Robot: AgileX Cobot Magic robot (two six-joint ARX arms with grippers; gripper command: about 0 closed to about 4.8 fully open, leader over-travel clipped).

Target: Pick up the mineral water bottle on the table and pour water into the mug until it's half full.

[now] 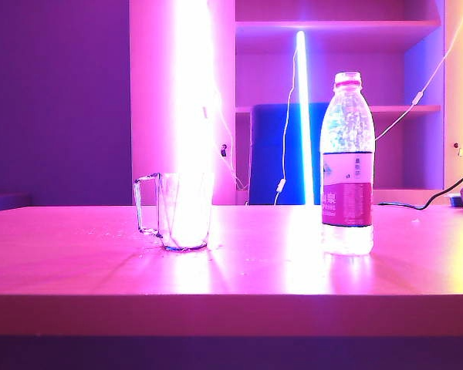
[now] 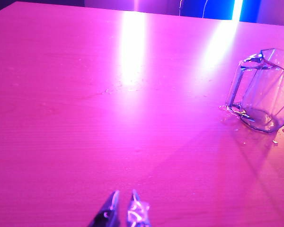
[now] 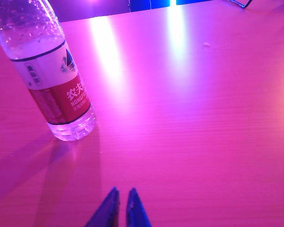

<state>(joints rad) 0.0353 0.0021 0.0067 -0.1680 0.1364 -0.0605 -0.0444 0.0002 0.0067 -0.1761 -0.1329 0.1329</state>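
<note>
Waiting pressed together and empty, left pincer (image 2: 123,208) faces the mug (image 2: 264,92), right pincer (image 3: 121,206) the uncapped mineral water bottle (image 3: 49,75); nothing is picked up or poured yet.

Magenta light floods everything, glaring off the table (image 1: 77,254); frames look sharp.

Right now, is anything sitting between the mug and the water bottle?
No. In the exterior view only bare table lies between the mug and the mineral water bottle.
</note>
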